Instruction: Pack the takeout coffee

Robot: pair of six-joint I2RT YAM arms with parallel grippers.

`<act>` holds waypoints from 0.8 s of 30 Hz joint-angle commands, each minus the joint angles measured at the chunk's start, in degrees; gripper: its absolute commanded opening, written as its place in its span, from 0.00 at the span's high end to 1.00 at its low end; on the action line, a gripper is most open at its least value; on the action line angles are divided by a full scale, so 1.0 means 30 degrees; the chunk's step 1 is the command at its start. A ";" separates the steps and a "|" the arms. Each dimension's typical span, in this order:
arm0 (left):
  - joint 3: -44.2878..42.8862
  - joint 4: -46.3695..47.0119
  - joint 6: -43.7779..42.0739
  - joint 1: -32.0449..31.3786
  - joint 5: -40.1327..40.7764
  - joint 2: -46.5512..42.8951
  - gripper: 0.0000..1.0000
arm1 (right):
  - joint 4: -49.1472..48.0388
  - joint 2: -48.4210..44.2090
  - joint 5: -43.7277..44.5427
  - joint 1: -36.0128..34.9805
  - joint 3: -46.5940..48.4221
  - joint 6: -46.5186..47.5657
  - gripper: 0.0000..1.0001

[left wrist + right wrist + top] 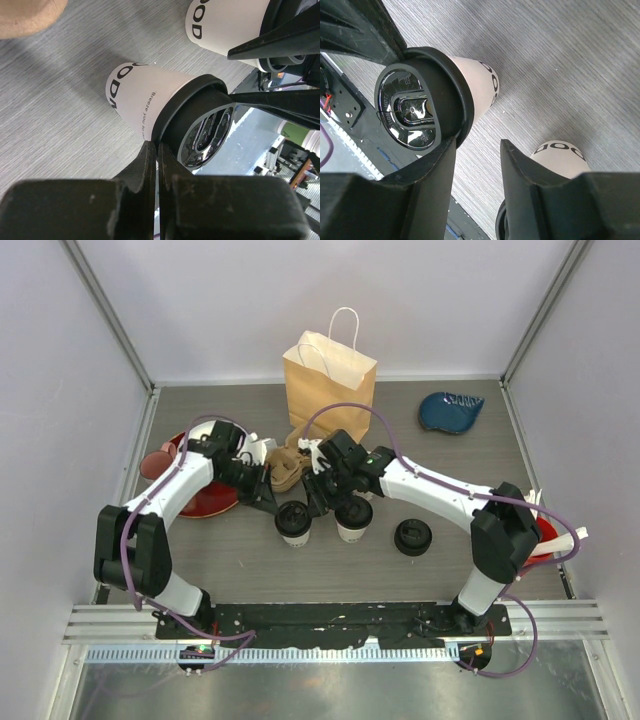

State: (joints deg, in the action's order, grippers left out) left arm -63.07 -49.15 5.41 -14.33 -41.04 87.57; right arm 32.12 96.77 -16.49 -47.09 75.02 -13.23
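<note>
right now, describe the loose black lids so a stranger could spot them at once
Find the brown paper bag standing at the back centre. In front of it stand two lidded white cups, the left cup and the right cup. The loose black lids lie just right of the right cup: round and black like the cup tops, but squat, with no white cup beneath.

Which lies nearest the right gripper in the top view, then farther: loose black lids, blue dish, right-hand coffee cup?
1. right-hand coffee cup, just beside the right gripper.
2. loose black lids, farther right on the table.
3. blue dish, back right corner.
</note>
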 commanded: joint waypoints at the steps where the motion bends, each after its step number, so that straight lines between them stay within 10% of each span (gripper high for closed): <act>1: -0.0745 0.0211 -0.1159 -0.0205 0.0906 0.0078 1.00 | 0.0485 -0.0323 0.0399 -0.0504 0.0948 0.1042 0.52; 9: -0.0862 -0.0259 -0.1306 -0.0292 0.0496 -0.0156 1.00 | 0.0543 -0.0294 -0.0069 -0.0504 0.2442 0.1891 0.46; 13: -0.1067 -0.0171 -0.1042 -0.0409 -0.0088 -0.0595 0.99 | 0.0631 -0.0470 0.0398 -0.0504 0.3116 0.2535 0.20; 24: -0.1506 -0.0521 -0.1186 -0.0732 0.0172 -0.0889 0.97 | -0.0360 -0.1053 0.0016 -0.0913 0.2357 0.4233 0.14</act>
State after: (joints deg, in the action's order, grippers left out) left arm -64.73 -50.11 2.52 -16.49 -39.53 87.20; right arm 34.94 96.75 -15.73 -48.58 82.70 -3.95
